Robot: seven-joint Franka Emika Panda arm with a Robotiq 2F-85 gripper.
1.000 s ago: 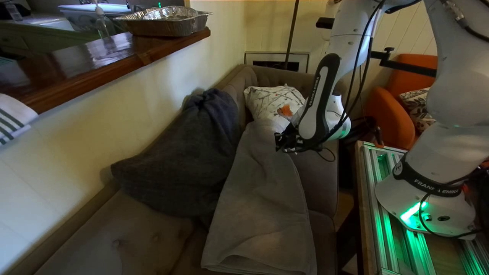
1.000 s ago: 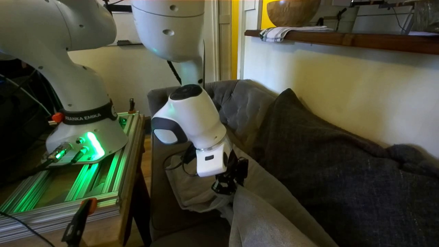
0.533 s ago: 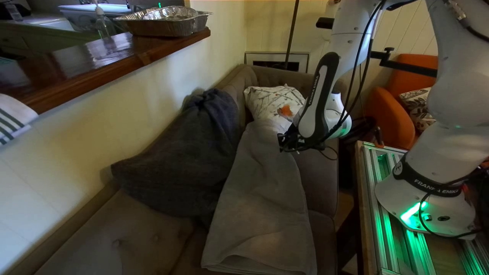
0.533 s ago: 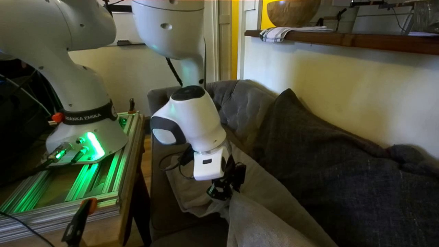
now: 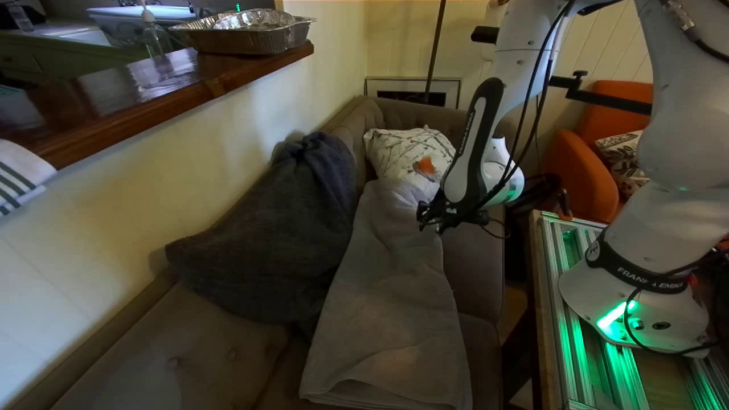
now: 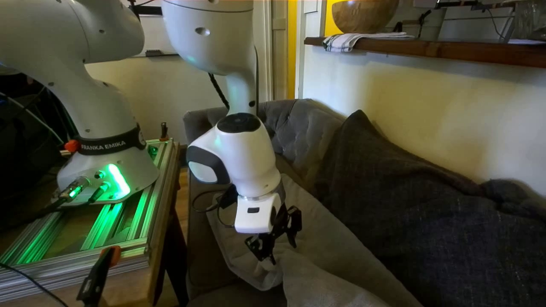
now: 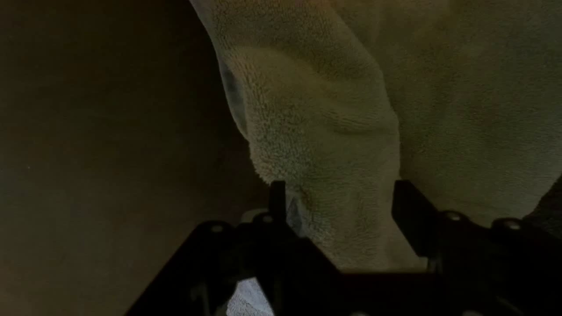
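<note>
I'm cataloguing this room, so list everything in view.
couch: 1, grey, along wall
blanket: 1, light grey, on couch
large cushion: 1, charcoal, on couch
patterned pillow: 1, white, couch's end
table: 1, brown, beside couch
armchair: 1, orange, beyond table
leafy cushion: 1, pale, on armchair
ledge: 1, brown, atop wall
foil tray: at least 1, silver, ledge
striped towel: 1, white, ledge
bowl: 1, brown, ledge
robot arm: 1, white, on table
gripper: 1, black, open over blanket
</note>
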